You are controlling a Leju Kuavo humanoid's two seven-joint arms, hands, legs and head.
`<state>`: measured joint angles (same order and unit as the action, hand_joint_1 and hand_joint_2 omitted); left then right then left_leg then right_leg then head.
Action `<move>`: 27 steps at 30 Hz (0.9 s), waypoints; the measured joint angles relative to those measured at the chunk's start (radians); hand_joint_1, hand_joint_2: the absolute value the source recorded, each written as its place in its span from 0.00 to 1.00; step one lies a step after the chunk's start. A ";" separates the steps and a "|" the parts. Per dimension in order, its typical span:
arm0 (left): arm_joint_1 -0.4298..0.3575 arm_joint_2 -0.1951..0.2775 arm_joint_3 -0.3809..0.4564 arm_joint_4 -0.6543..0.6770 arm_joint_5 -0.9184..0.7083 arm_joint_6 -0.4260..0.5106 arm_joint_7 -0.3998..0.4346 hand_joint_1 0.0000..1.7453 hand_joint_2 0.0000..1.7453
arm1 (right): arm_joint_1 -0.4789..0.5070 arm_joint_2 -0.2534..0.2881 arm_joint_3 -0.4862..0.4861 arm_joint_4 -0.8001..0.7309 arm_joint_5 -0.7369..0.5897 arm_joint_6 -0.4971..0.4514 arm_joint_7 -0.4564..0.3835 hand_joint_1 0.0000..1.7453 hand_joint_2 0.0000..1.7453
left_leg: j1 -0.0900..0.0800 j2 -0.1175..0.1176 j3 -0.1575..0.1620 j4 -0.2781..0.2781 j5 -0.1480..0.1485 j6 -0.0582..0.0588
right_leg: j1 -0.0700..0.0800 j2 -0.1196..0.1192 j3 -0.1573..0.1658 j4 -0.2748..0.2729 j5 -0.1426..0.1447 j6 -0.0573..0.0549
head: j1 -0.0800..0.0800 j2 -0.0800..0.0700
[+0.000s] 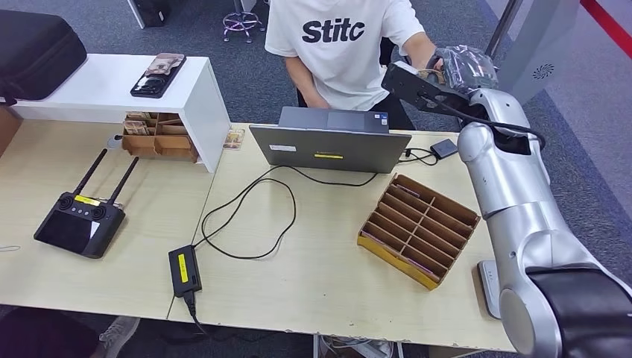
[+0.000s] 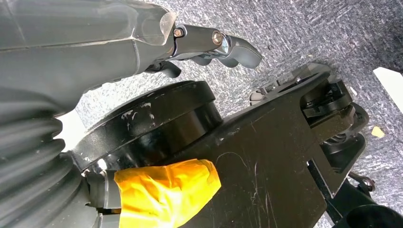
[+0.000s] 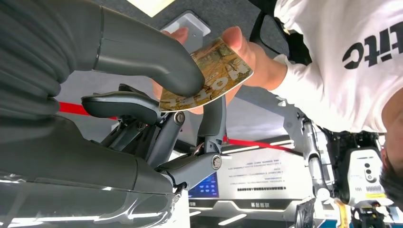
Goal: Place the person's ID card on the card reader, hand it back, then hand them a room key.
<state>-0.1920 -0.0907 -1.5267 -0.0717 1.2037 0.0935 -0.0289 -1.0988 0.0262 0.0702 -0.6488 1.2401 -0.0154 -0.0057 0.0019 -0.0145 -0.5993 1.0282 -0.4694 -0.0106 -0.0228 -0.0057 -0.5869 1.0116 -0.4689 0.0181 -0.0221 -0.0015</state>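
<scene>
Room key handover, last step.
Right robot hand (image 3: pixel 157 90) pinching room key (image 3: pixel 209 76) with person's hand (image 3: pixel 247 57); next: release.

the right hand's (image 3: pixel 157 95) thumb covers part of the card (image 3: pixel 209 78), the person's hand (image 3: pixel 247 52) is behind it, and the print is partly unreadable.
</scene>
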 joint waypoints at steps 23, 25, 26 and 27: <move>-0.002 0.001 0.000 0.000 0.015 0.000 0.010 0.00 1.00 | 0.010 0.022 -0.027 -0.045 0.068 -0.006 -0.047 0.00 1.00 | 0.000 0.000 0.000 0.000 0.000 0.000 | 0.000 0.000 0.000 0.000 0.000 0.000 | 0.000 0.000; -0.002 0.001 0.000 0.000 0.016 0.000 0.010 0.00 1.00 | 0.012 0.023 -0.027 -0.052 0.066 -0.008 -0.054 0.00 1.00 | 0.000 0.000 0.000 0.000 0.000 0.000 | 0.000 0.000 0.000 0.000 0.000 0.000 | 0.000 0.000; -0.002 0.002 0.000 0.000 0.017 0.000 0.010 0.00 1.00 | 0.015 0.023 -0.027 -0.059 0.063 -0.010 -0.061 0.00 1.00 | 0.000 0.000 0.000 0.000 0.000 0.000 | 0.000 0.000 0.000 0.000 0.000 0.000 | 0.000 0.000; -0.002 0.002 0.000 0.000 0.017 0.000 0.010 0.00 1.00 | 0.021 0.024 -0.027 -0.070 0.057 -0.013 -0.069 0.00 1.00 | 0.000 0.000 0.000 0.000 0.000 0.000 | 0.000 0.000 0.000 0.000 0.000 0.000 | 0.000 0.000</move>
<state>-0.1936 -0.0888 -1.5267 -0.0718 1.2211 0.0932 -0.0189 -1.0783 0.0505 0.0432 -0.7193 1.2972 -0.0281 -0.0751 0.0019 -0.0141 -0.5990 1.0282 -0.4694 -0.0106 -0.0228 -0.0053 -0.5869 1.0115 -0.4688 0.0180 -0.0222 -0.0015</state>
